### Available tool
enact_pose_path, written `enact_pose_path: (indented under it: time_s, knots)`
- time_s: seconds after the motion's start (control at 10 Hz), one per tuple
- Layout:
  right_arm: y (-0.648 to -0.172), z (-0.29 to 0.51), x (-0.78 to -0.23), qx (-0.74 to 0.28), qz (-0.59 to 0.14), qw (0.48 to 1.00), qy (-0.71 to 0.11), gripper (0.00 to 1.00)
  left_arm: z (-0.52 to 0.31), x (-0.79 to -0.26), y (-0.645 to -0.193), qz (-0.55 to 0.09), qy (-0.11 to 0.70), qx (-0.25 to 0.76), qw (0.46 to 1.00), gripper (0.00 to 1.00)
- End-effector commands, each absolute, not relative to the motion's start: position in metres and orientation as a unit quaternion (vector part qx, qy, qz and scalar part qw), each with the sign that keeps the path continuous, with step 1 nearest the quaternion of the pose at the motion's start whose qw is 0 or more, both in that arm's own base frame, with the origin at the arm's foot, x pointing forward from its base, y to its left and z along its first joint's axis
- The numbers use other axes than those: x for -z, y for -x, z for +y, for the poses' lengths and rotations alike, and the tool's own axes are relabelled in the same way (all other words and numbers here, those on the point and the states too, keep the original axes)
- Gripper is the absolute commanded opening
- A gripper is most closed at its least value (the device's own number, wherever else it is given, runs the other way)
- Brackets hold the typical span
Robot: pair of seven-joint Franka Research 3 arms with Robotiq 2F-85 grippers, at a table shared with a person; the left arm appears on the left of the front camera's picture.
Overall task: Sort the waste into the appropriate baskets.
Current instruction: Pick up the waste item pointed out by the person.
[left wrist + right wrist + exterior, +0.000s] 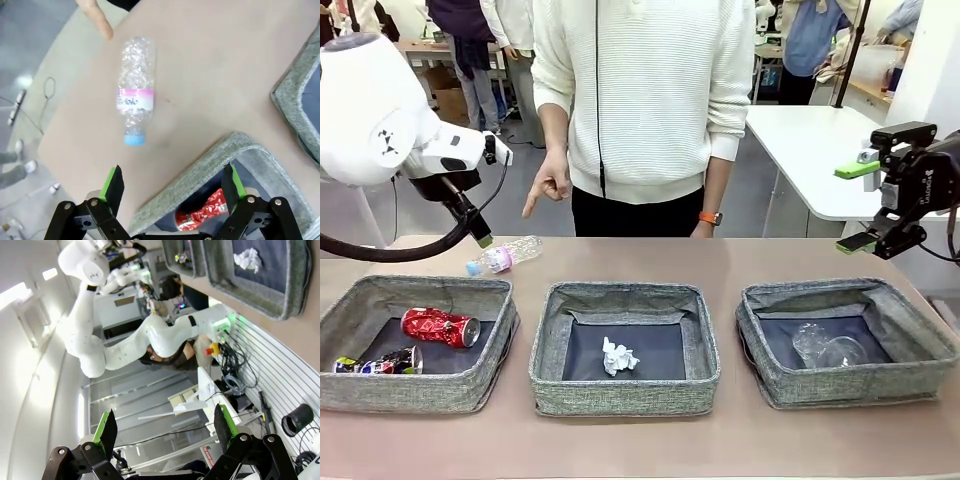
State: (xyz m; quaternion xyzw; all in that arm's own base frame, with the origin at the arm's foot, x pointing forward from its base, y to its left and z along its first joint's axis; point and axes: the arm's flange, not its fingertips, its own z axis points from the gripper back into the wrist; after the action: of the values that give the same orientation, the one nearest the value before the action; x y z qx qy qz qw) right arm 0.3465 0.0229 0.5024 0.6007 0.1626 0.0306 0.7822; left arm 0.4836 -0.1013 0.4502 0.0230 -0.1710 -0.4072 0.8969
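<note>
Clear bottle with pink label (503,256), lying on its side on the bare table (640,445) just behind the left basket (417,343), blue cap toward that bin, near the person's pointing hand (550,185). Left gripper (172,186) hanging above the bin's far corner, green pads spread wide and empty. Right gripper (866,204) parked off to the side, likewise splayed and holding nothing. Already sorted: crushed red can (440,326) and dark printed can (380,363) in the left basket, crumpled white paper ball (618,356) in the middle basket (625,346), clear plastic cup (827,347) in the right basket (847,338). Best approach, by the look of it: line the fingers across the bottle's narrow width at the label, descend straight, close gently on thin, crinkly plastic likely to roll or spring, keep clear of the hand, then carry to the cup's bin.
</note>
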Motion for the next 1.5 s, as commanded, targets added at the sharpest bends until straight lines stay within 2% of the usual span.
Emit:
enact_pose_path:
  time_s: [0.0, 0.1, 0.4, 0.5, 0.7, 1.1, 1.4]
  knots:
    - [-0.349, 0.025, -0.51, -0.023, 0.168, 0.777, -0.606, 1.0, -0.1, -0.453, -0.485, -0.18, -0.035, 0.414, 0.892, 1.0]
    - [-0.349, 0.025, -0.51, -0.023, 0.168, 0.777, -0.606, 1.0, -0.107, -0.451, -0.506, -0.154, -0.037, 0.407, 0.9, 1.0]
    - [-0.349, 0.025, -0.51, -0.023, 0.168, 0.777, -0.606, 1.0, -0.105, -0.45, -0.563, -0.128, 0.005, 0.449, 0.884, 1.0]
    - [-0.349, 0.025, -0.51, -0.023, 0.168, 0.777, -0.606, 1.0, -0.1, -0.445, -0.583, -0.113, 0.011, 0.434, 0.894, 1.0]
    - [-0.349, 0.025, -0.51, -0.023, 0.168, 0.777, -0.606, 1.0, -0.088, -0.425, -0.611, -0.085, -0.002, 0.477, 0.875, 1.0]
    - [-0.349, 0.025, -0.51, -0.023, 0.168, 0.777, -0.606, 1.0, -0.082, -0.372, -0.649, -0.084, 0.047, 0.496, 0.863, 1.0]
    - [-0.349, 0.025, -0.51, -0.023, 0.168, 0.777, -0.606, 1.0, -0.077, -0.348, -0.662, -0.062, 0.078, 0.498, 0.862, 1.0]
